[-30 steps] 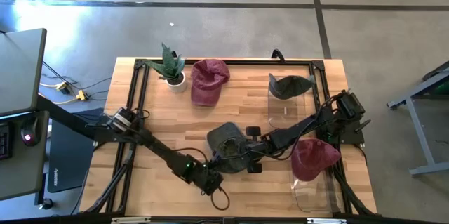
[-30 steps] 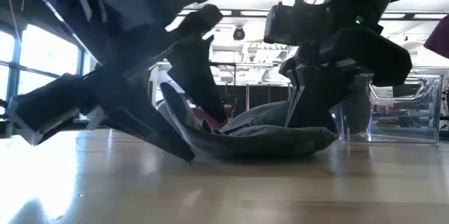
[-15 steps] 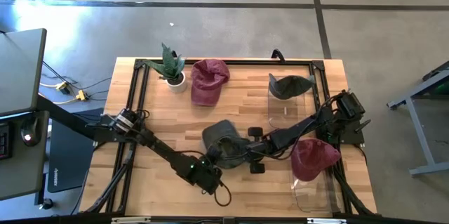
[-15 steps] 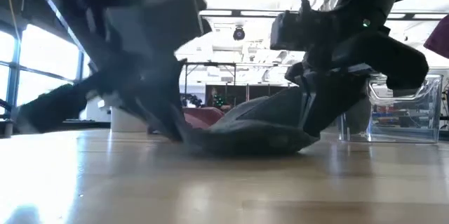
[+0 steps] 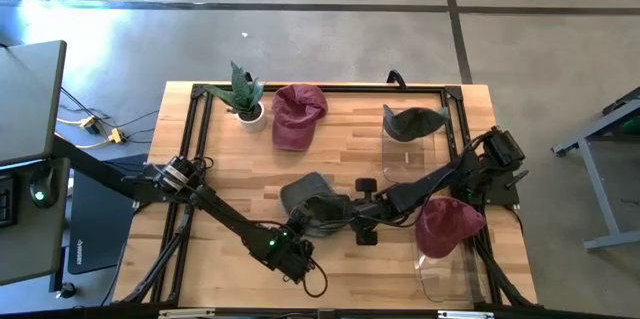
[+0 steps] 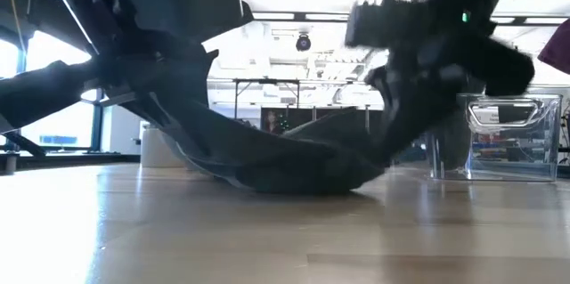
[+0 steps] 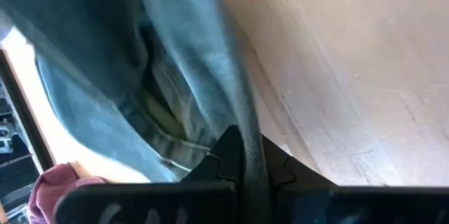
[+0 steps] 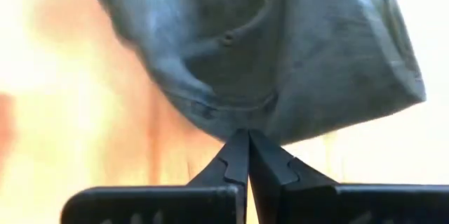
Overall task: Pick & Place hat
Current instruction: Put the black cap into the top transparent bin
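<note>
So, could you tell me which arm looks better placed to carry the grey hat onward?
Probably the right: both grippers pinch the grey hat, but the right gripper holds its edge nearer the clear stands, while the left gripper sits farther away.

Dark grey fabric cap (image 5: 310,202) held stretched just above the wooden tabletop (image 5: 230,169).

It sits slightly toward 6 o'clock of the tabletop's centre, pinched at opposite edges: the left end effector (image 5: 297,231) clamps its 7 o'clock edge, the right end effector (image 5: 352,209) its 3 o'clock edge. In the low view the soft, crumpled cloth sags between them, its lowest fold touching the wood. Stitched seams and an eyelet show on the inner crown.
</note>
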